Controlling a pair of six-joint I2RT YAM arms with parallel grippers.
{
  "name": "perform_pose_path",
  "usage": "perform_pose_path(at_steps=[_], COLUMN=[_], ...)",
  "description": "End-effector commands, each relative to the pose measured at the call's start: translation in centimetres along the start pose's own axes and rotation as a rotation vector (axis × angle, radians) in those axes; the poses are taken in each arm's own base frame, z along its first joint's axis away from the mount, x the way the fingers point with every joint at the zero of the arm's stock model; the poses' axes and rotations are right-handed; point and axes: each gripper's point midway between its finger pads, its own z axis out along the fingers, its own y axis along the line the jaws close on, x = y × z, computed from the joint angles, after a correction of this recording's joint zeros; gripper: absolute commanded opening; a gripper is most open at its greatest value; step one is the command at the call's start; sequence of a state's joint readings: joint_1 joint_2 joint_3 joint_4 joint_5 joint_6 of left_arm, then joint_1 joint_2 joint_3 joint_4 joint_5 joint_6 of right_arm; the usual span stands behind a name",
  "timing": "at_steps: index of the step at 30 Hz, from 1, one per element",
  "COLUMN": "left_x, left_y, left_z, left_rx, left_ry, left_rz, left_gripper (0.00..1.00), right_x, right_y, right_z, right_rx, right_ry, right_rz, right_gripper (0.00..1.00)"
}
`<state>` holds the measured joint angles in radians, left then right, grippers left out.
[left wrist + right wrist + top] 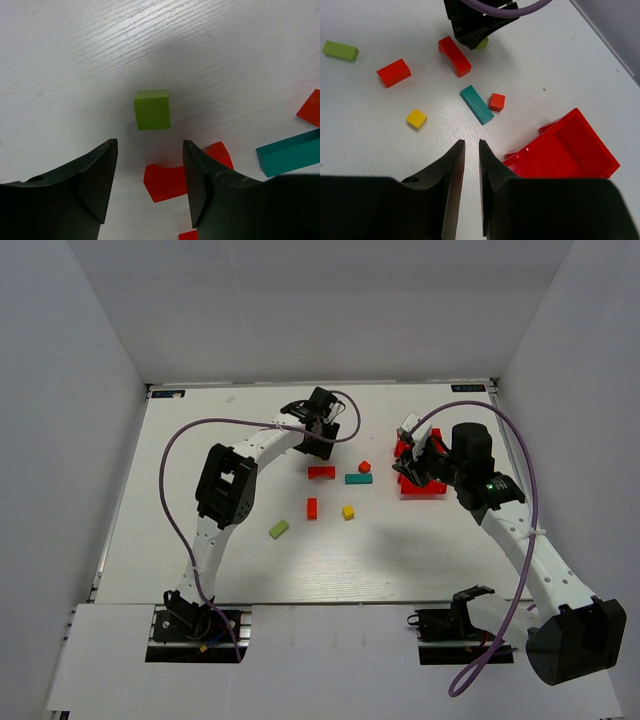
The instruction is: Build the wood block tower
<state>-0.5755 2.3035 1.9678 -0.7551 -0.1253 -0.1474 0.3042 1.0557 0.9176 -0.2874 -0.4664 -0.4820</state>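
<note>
— Left wrist view: why does the left gripper (pixel 150 150) hang there, jaws wide and empty?
— Likely lining up on the green cube (pixel 152 109) just beyond its tips.
— And the right gripper (pixel 471 150)?
— Jaws narrow, empty, near the bin (pixel 570 145). Nothing is stacked; blocks (pixel 358 479) lie scattered mid-tabletop (pixel 200 440).

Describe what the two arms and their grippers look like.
The left arm and right arm have white links and black joint housings, each trailed by a looping purple cable. The left gripper and right gripper each have two black tapering fingers.
</note>
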Motion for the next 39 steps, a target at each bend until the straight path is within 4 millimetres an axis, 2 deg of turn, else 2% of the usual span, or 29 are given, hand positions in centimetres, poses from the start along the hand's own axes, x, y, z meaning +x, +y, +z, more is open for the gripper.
perform_pose_path(at_steps=[1, 3, 4, 12, 14, 16, 19, 29, 39], left_x=[-2.9, -2.9, -3.3, -2.8, -3.4, -3.1, -3.2, -3.3, -3.8], left_y=[-0.5, -0.6, -0.6, -0.8, -0.9, -0.9, -1.0, -0.6, -0.5], left_z=[-1.5, -1.1, -1.3, 0.4, 0.2, 0.7, 0.9, 0.9, 0.9], left_rx=[0.019, 0.019, 0.020, 0.018, 0.021, 0.020, 0.020, 0.002, -0.007], left_ry=[-0.076, -0.075, -0.085, -0.072, -0.090, -0.081, -0.082, -0.085, -0.105], left_rz=[-0.012, -0.011, -0.013, -0.020, -0.022, -0.021, -0.031, -0.032, -0.035], left_gripper=[0.65, 0.68, 0.68, 0.68, 0.66, 0.63, 0.63, 0.56, 0.56], right_x=[-0.1, -0.1, 0.1, -0.1, -0.1, 0.0, -0.1, -0.1, -0.1], right_y=[0.1, 0.1, 0.1, 0.0, 0.0, 0.1, 0.0, 0.1, 0.2], right_z=[0.3, 0.3, 0.4, 0.3, 0.3, 0.3, 0.3, 0.2, 0.2], right_rx=[-0.002, -0.001, -0.004, 0.000, 0.001, -0.002, -0.001, -0.005, -0.005], right_ry=[-0.013, -0.011, -0.007, -0.011, -0.012, -0.011, -0.012, -0.012, -0.015], right_rz=[-0.007, -0.006, -0.004, -0.010, -0.011, -0.008, -0.012, -0.009, -0.011], right_gripper=[0.24, 0.24, 0.24, 0.24, 0.24, 0.24, 0.24, 0.24, 0.24])
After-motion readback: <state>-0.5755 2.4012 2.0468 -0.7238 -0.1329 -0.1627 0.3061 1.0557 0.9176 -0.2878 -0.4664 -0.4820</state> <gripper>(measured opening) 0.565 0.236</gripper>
